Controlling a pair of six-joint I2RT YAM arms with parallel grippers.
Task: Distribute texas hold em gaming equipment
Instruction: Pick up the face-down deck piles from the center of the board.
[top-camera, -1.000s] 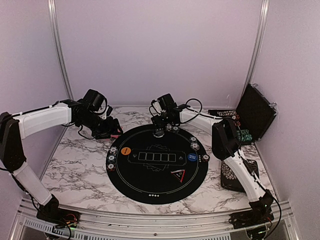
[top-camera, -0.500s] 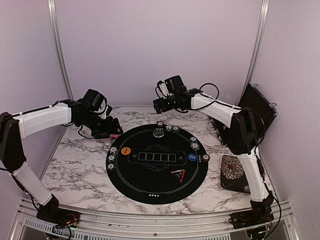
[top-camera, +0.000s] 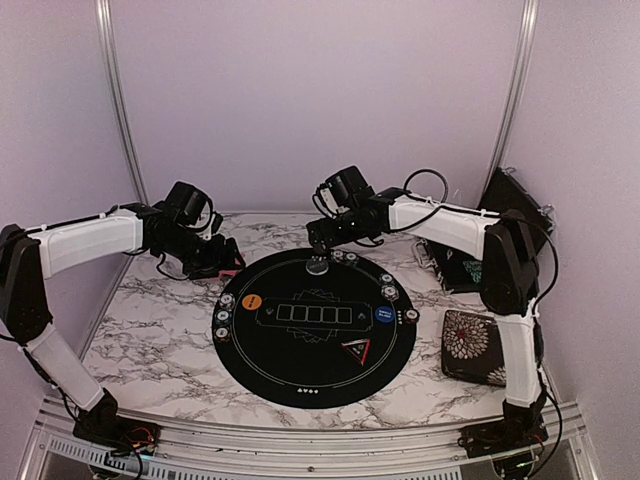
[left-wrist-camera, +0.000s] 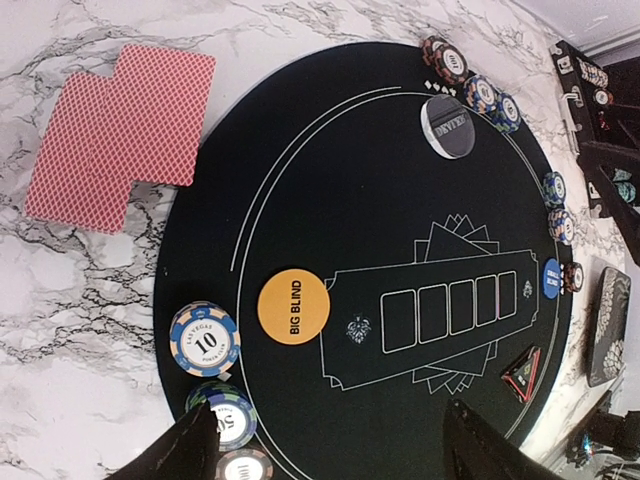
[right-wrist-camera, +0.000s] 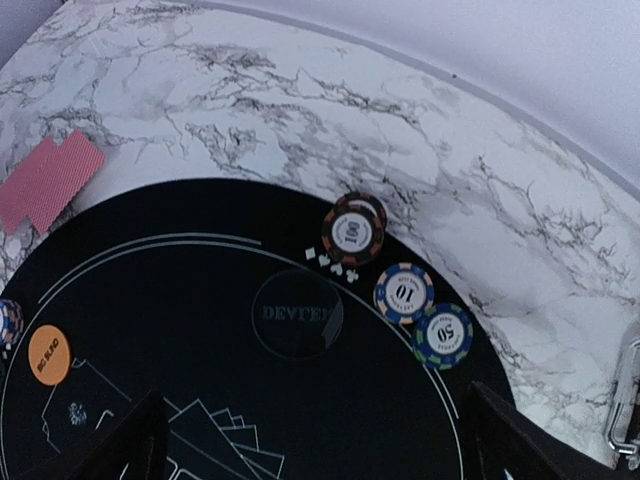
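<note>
Over the left side of the marble table (top-camera: 150, 340), we see the left gripper (top-camera: 215, 258) hanging low, its jaws spread wide with nothing between them. Just off the rim of the round black mat (top-camera: 300, 375) lie two red-backed playing cards (left-wrist-camera: 120, 135), face down and staggered against each other. On the mat's left edge sit striped poker chips: a blue ten chip (left-wrist-camera: 205, 340) and, next to it, a green-and-blue fifty chip (left-wrist-camera: 228, 420). Close inside them rests the orange Big Blind button (left-wrist-camera: 294, 307). At the mat's far edge we find the dealer button (right-wrist-camera: 297, 314) (black, with a pale rim), and the right gripper (top-camera: 318, 240) hovers near it, jaws far apart and empty. Along the rim by that button stand three more chip stacks (right-wrist-camera: 404, 292). Farther right the blue button (top-camera: 384, 316) lies near the rim, and the black triangle marker (top-camera: 357, 350) sits nearer us. Off the mat on the right rests the floral-patterned case (top-camera: 470, 345).
</note>
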